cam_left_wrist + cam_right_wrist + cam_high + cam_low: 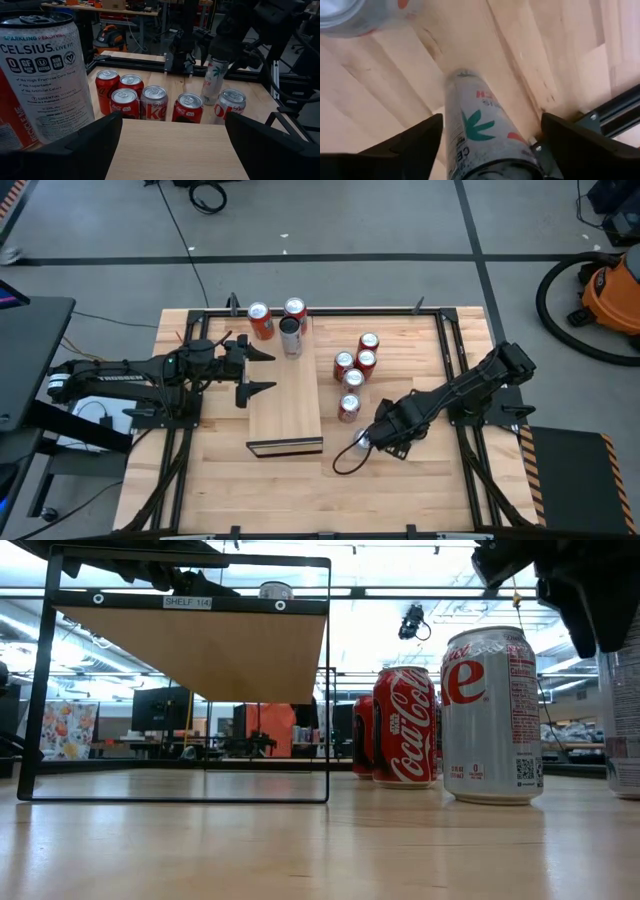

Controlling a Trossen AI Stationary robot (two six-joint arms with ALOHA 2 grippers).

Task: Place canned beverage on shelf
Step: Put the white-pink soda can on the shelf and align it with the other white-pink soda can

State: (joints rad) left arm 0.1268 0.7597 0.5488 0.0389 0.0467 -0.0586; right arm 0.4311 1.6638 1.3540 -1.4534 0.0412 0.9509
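Right wrist view: the right gripper has its fingers spread either side of a slim white can with a green palm print. The can stands between them, but contact on both sides is not visible, so I cannot tell whether it is gripped.

Task can: on the high view this can stands on the slatted table, just in front of the red-can cluster and beside the shelf's near end.

Low view: a silver diet cola can and a red cola can stand close by; the dark arm parts above are too cut off to read.

Shelf: the pale board lies in the middle of the table, slot end toward the near edge, and a white can stands at its far end.

Left gripper: waits over the shelf's left edge, fingers wide apart and empty.

Far cans: two red cans stand on the shelf's far end.

Risk, grip: a tall slim can caught off-centre could tilt or slip when lifted.

Risk, path: the nearest red can sits close; a sideways swing toward the shelf may knock it over.

Risk, arms: both grippers would crowd the same board.
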